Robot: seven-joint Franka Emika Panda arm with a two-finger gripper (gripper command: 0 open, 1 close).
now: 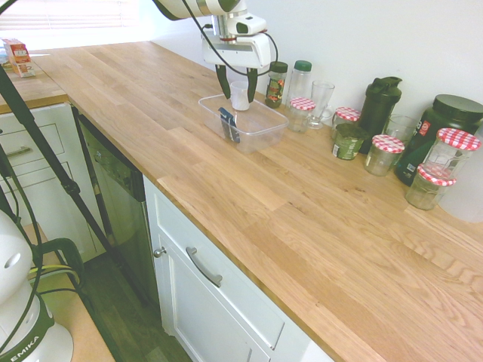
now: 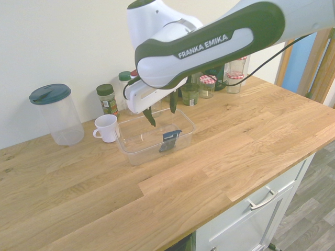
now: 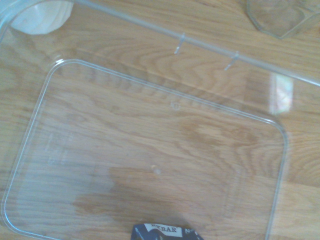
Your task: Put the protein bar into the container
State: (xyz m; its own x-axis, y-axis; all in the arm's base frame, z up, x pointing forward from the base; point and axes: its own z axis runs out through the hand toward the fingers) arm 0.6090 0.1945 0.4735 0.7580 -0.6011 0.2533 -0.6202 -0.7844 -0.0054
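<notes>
First exterior view, upper middle: the claw (image 1: pixel 237 84) hangs open above the container (image 1: pixel 260 130), the protein bar (image 1: pixel 229 124) inside; lift straight up. Second exterior view, centre: clear the rim. Wrist view, bottom edge: the bar's end shows.

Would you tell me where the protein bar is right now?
In both exterior views the protein bar stands tilted inside the clear container, below the open gripper, with the white cup just beside the container.
</notes>
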